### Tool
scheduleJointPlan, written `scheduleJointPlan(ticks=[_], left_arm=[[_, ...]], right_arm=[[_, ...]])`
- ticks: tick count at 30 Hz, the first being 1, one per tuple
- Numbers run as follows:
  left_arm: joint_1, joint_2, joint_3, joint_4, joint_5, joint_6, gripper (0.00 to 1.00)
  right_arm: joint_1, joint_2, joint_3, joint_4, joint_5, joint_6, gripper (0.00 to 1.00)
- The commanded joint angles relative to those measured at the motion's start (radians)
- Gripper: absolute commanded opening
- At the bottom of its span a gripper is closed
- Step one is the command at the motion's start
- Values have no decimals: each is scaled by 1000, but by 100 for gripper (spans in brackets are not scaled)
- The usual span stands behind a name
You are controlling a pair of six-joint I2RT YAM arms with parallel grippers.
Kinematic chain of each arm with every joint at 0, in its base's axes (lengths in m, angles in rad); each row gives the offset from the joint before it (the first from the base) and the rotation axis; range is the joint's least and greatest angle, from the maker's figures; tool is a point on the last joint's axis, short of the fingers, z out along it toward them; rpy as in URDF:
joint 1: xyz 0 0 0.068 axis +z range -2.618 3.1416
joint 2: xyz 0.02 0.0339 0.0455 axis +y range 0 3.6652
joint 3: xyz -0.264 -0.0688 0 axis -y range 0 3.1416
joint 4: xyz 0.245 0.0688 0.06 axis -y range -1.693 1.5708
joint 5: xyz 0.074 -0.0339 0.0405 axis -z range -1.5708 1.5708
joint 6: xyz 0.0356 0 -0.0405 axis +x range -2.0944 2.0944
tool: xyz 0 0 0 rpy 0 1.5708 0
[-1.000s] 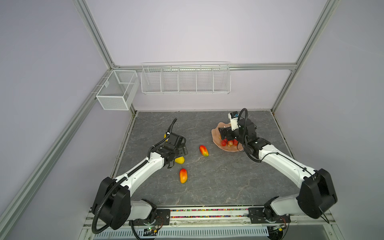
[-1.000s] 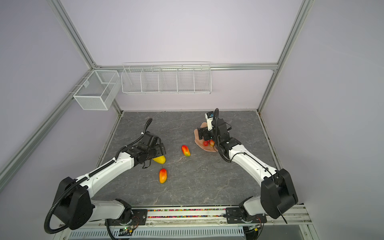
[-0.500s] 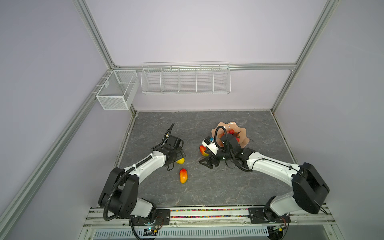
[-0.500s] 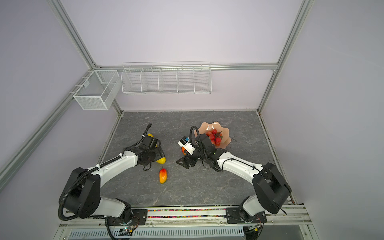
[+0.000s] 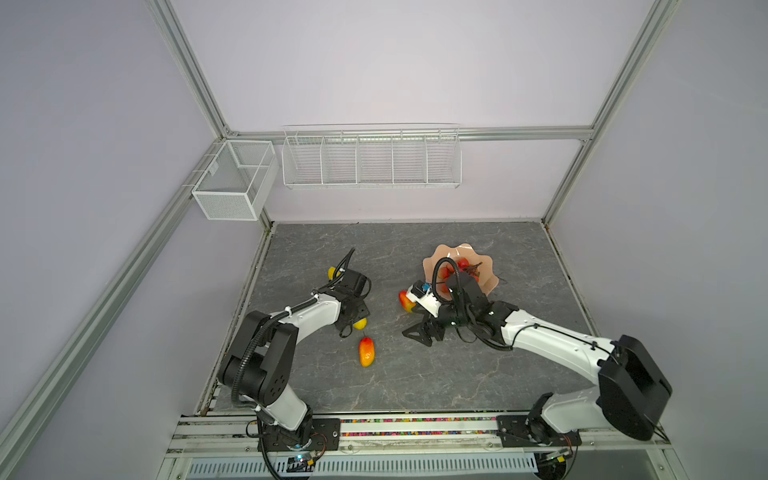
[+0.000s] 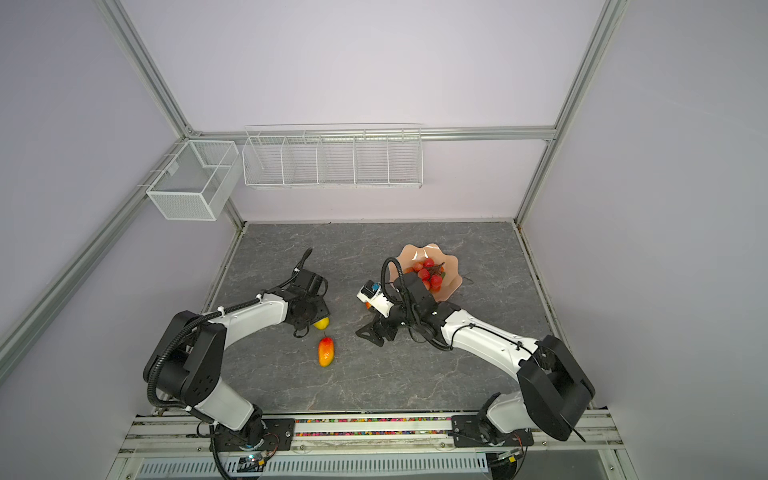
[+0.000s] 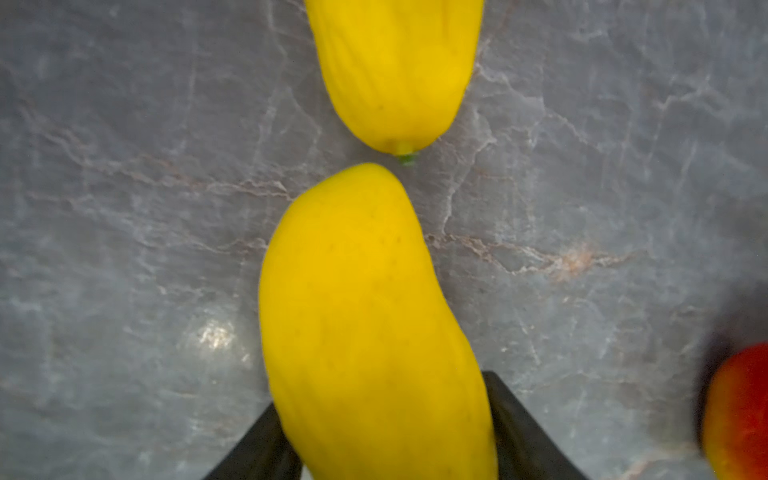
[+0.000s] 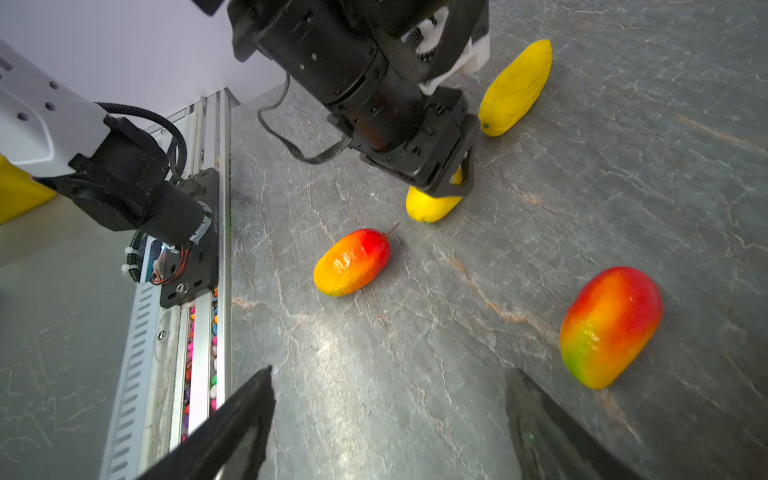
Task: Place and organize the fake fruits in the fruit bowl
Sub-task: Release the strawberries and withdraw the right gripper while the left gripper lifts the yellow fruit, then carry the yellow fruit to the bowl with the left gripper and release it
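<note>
Left gripper point(image 7: 380, 399) is closing on a yellow fruit point(image 7: 365, 311). Right gripper point(image 5: 419, 336) is spread wide; a mango point(image 5: 406, 301) is seen at its 11 o'clock in a top view.

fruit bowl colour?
Glossy peach-pink, plain, no pattern. The fruit bowl shows best in a top view.
</note>
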Motion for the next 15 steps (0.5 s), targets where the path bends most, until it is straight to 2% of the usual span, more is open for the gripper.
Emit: scheduleJointPlan(ticks=[1, 4, 6, 9, 12, 15], left_arm=[[4, -35, -14, 17, 12, -35, 50], [-5, -94, -28, 29, 22, -33, 44], [-22, -136, -10, 30, 45, 1, 41], [-79, -164, 63, 61, 107, 108, 41], [-142, -102, 219, 64, 178, 193, 41], [-192, 41, 418, 25, 222, 276, 41]], right_arm=[[3, -113, -104, -28, 94, 1, 88], [-23, -187, -207, 99, 211, 69, 88], [-67, -184, -217, 116, 294, 115, 88], [-158, -179, -203, 83, 277, 196, 89], [-233, -228, -264, 170, 209, 264, 89], [-276, -288, -309, 200, 281, 310, 89]])
